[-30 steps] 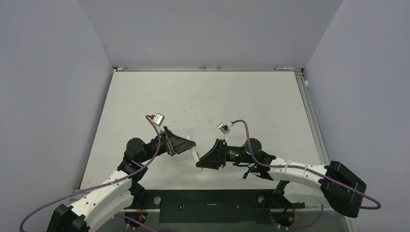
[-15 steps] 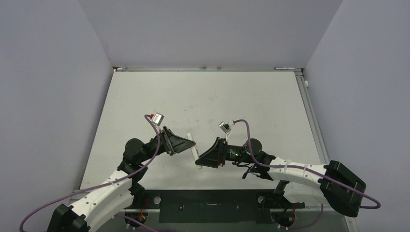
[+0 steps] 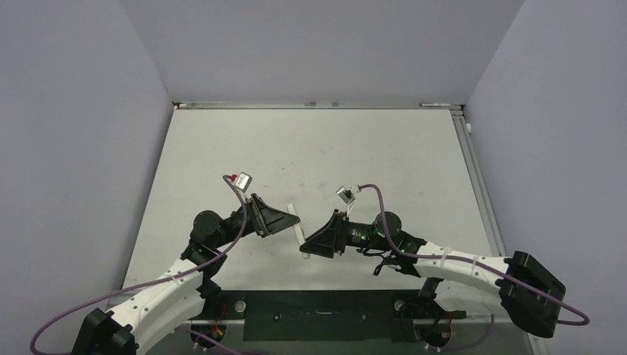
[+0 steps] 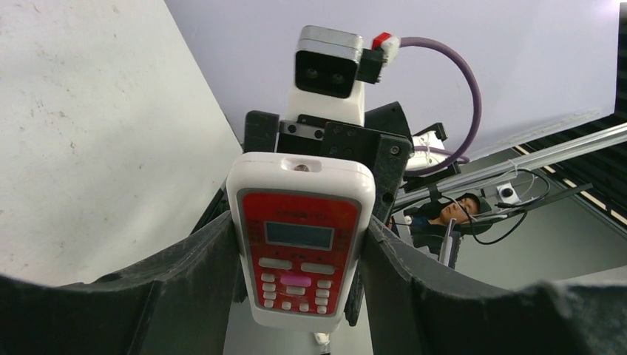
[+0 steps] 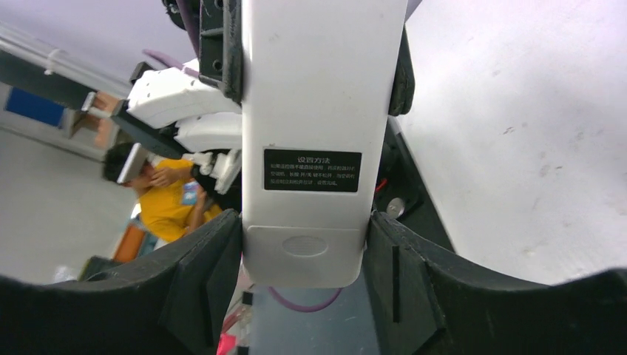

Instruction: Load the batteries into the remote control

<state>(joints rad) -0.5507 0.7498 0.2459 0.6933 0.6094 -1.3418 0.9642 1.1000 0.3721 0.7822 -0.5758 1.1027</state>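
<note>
The remote control (image 3: 297, 231) is held in the air between my two grippers, near the table's front middle. My left gripper (image 3: 293, 221) is shut on it; in the left wrist view the red button panel (image 4: 299, 248) faces the camera between the fingers (image 4: 200, 259). My right gripper (image 3: 305, 248) is opening at its other end; the right wrist view shows the plain white back (image 5: 314, 111) with a black label and a closed battery cover (image 5: 304, 251). The batteries are not in view.
The white table (image 3: 318, 148) stretches behind the arms, with grey walls on three sides and a rail along its right edge (image 3: 473, 170). The black base plate (image 3: 318, 307) lies at the near edge.
Both grippers have barely moved with the remote between them. More of the remote's white upper end now shows above the left gripper.
</note>
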